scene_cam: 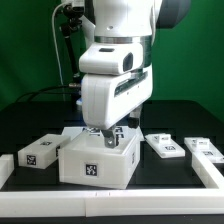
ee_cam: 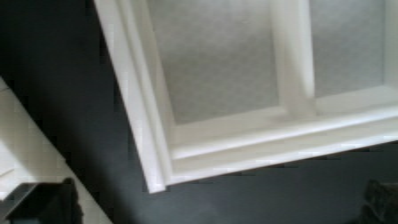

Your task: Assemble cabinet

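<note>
The cabinet (scene_cam: pixel 97 160) is a large white box with a black-and-white tag on its front face, standing at the middle of the black table. My gripper (scene_cam: pixel 106 136) hangs just over its top back edge, and in the exterior view I cannot tell whether it touches the box. In the wrist view the cabinet's white rim and recessed inner face (ee_cam: pixel 231 90) fill most of the picture. My gripper (ee_cam: pixel 210 200) is open, with dark fingertips (ee_cam: pixel 36 202) far apart and the cabinet's rim and dark table between them. Small white tagged panels lie loose: one (scene_cam: pixel 40 152) at the exterior view's left, two (scene_cam: pixel 163 146) (scene_cam: pixel 205 148) at its right.
A white raised border (scene_cam: pixel 120 196) runs along the table's front and up both sides. A green wall stands behind. Black cables hang behind the arm at the exterior view's left.
</note>
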{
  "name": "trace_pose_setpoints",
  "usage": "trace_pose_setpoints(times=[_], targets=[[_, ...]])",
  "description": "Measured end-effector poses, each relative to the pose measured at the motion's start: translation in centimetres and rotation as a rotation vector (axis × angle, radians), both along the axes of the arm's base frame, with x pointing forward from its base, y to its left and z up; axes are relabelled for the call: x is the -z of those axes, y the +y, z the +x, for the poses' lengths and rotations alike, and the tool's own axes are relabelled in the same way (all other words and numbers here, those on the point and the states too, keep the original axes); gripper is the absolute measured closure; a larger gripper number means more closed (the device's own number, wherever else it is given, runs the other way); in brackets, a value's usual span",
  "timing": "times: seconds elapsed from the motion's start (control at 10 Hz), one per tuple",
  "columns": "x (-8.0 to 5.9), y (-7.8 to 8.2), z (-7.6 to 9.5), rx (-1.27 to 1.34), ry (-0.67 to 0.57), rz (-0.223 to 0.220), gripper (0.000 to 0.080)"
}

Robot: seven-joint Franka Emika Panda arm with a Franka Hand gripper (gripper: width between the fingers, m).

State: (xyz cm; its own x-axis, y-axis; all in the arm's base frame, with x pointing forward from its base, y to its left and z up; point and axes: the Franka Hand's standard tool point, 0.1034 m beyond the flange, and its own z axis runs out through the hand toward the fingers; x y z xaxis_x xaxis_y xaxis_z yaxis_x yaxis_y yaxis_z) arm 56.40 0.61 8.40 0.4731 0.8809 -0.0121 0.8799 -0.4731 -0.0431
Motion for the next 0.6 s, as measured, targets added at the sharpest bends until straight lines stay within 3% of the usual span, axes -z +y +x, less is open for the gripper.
trace_pose_setpoints(times=[0.6], targets=[[-0.03,-0.04,-0.21,-0.017,-0.014,0.002,0.0002]])
